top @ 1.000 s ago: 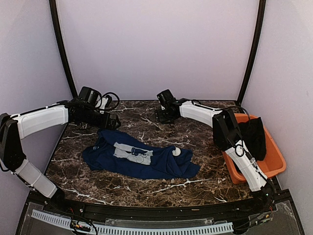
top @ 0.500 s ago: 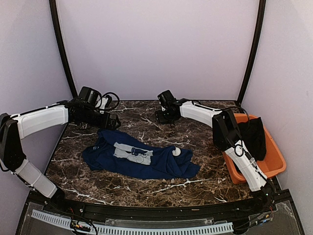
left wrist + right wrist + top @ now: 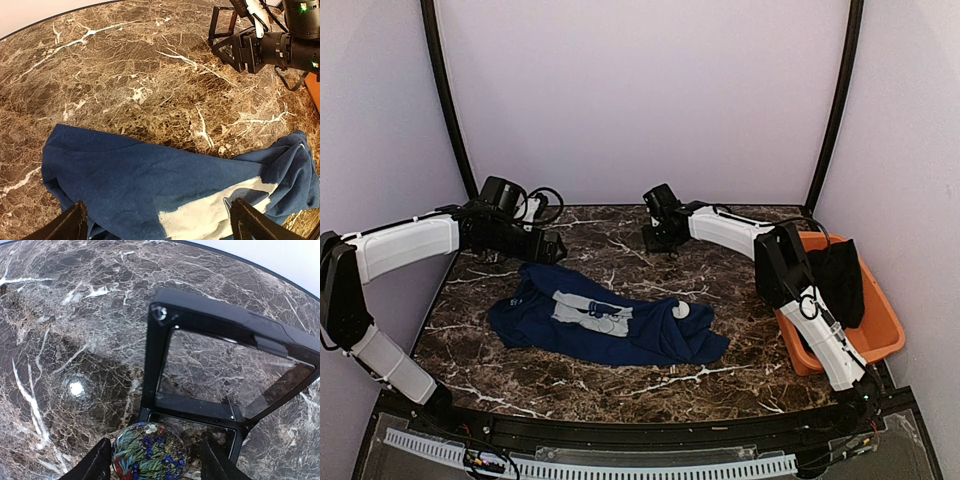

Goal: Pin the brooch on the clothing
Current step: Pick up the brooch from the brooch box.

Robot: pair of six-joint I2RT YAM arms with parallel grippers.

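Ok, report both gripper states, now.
Left gripper: open, empty, above the navy T-shirt.
Right gripper: open, straddling the round floral brooch at the open black case; gap visible on one side.

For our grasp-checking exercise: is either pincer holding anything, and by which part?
Left pincer: nothing, open above the shirt. Right pincer: a round floral badge sits between its fingers, but a gap shows at one side; a hold cannot be told.

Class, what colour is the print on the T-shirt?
The print on the T-shirt is light grey-white; the top external view shows it best.
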